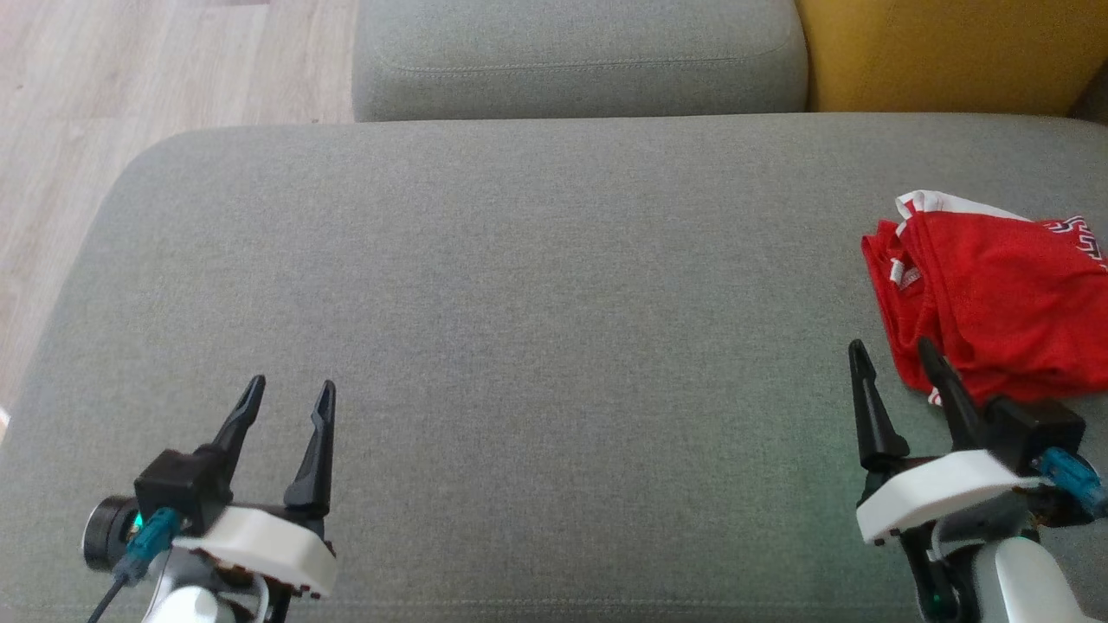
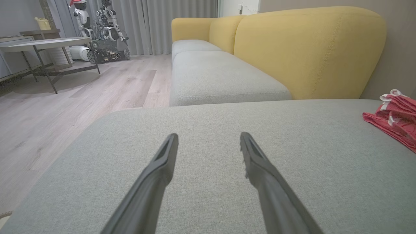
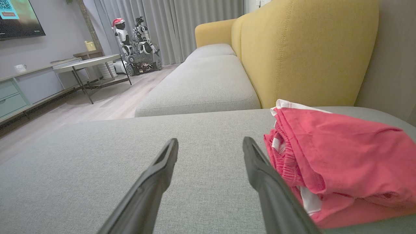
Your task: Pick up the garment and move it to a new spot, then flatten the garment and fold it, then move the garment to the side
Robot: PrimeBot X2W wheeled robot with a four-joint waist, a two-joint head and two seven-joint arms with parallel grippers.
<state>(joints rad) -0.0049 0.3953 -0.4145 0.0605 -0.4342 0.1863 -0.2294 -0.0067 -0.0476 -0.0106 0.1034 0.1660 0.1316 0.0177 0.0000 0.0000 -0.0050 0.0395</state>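
Note:
The garment [image 1: 995, 303] is a red piece of clothing with white trim, lying folded in a stack at the right side of the grey sofa cushion [image 1: 537, 346]. In the right wrist view the garment [image 3: 338, 156] lies just right of my right finger. My right gripper [image 1: 892, 356] stands open just in front and left of the stack, nothing between its fingers. My left gripper [image 1: 290, 389] is open over the cushion's near left part, far from the garment [image 2: 395, 113], which shows at the right edge of the left wrist view.
A second grey seat cushion [image 1: 576, 56] lies beyond, with a yellow backrest [image 1: 943, 52] at the far right. Wooden floor [image 1: 130, 78] runs along the left edge of the cushion. Tables [image 3: 87, 63] and parked robots [image 3: 136, 42] stand across the room.

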